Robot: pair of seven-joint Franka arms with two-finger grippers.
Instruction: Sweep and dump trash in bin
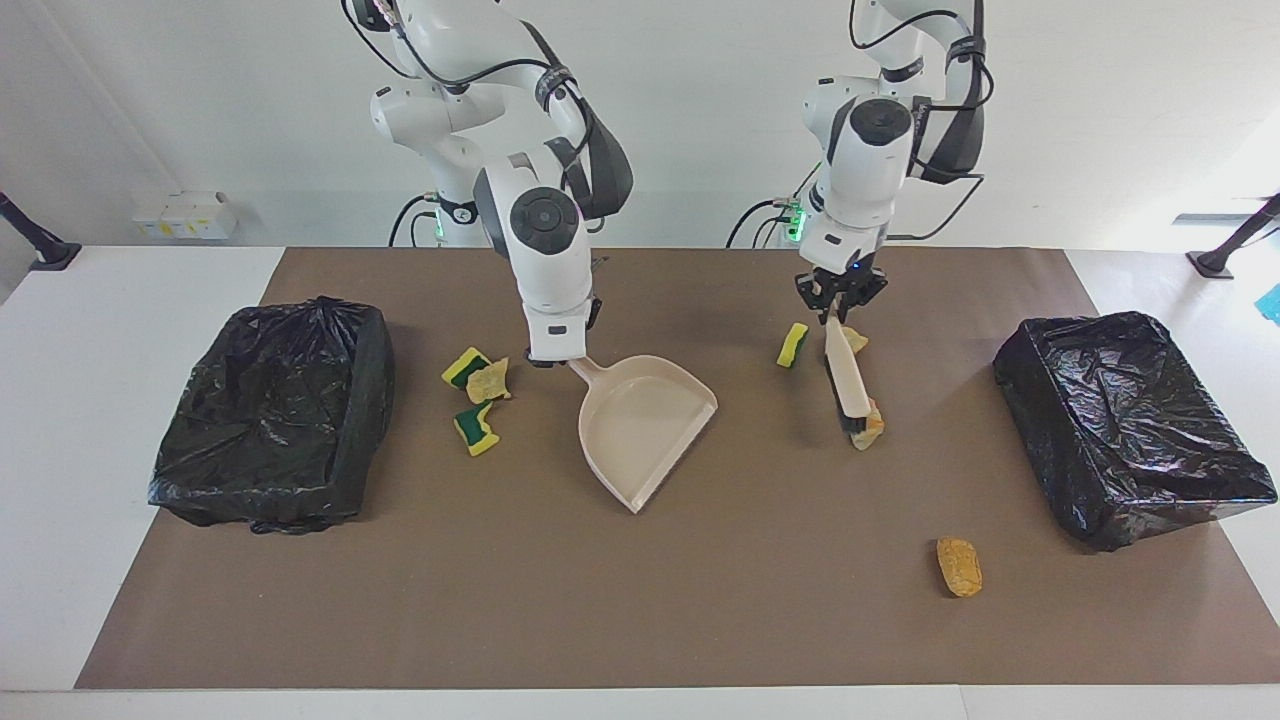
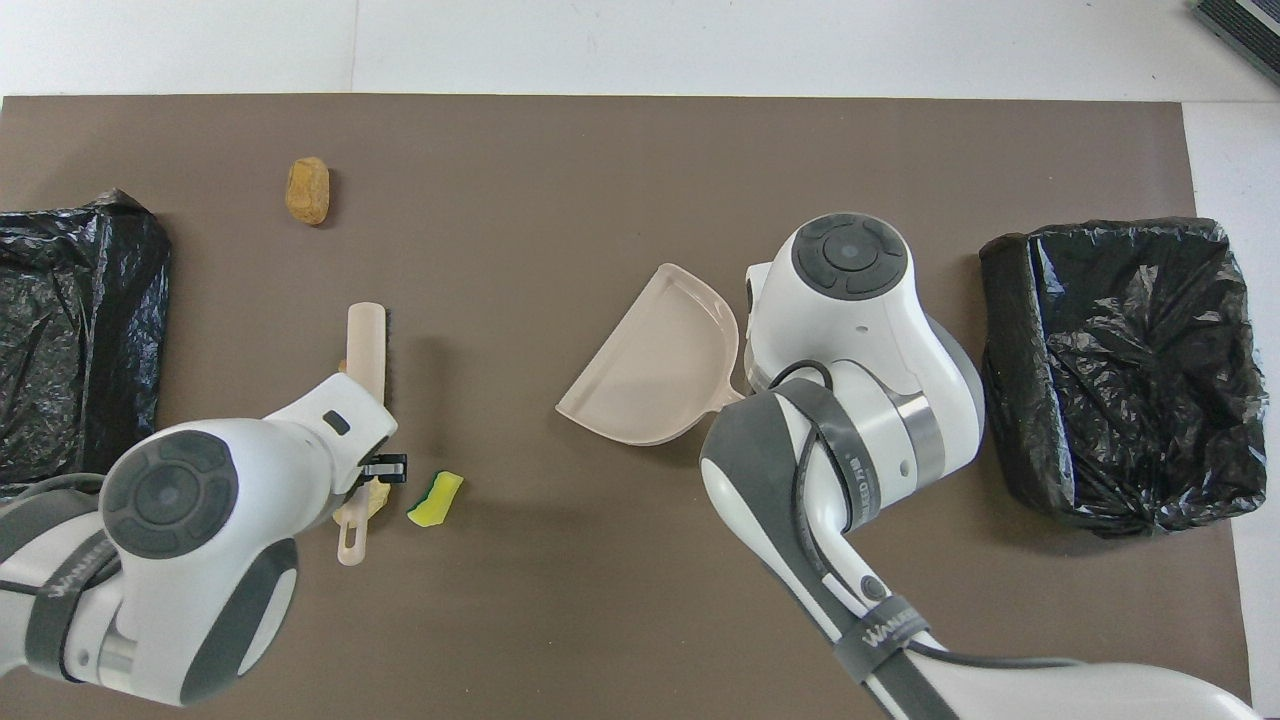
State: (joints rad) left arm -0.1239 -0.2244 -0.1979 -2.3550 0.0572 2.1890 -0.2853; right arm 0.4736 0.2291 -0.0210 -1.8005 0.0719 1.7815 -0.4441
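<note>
Right gripper [image 1: 558,358] clamped on the dustpan [image 1: 643,425] handle beside three scraps [image 1: 476,397]. Left gripper [image 1: 838,300] clamped on the brush [image 1: 846,385], bristles above a bread chunk [image 1: 869,430]. Sponge piece [image 1: 792,344] nearby; another chunk [image 1: 958,565] well apart. Black bins [image 1: 275,410] at both table ends.

A wide bare strip of brown mat [image 1: 500,600] is seen at 6 o'clock of the dustpan [image 1: 645,425]. The way is blocked at 9 o'clock by a black bin [image 1: 275,415], and at 3 o'clock by the brush [image 1: 848,385] and another bin [image 1: 1130,425].
</note>
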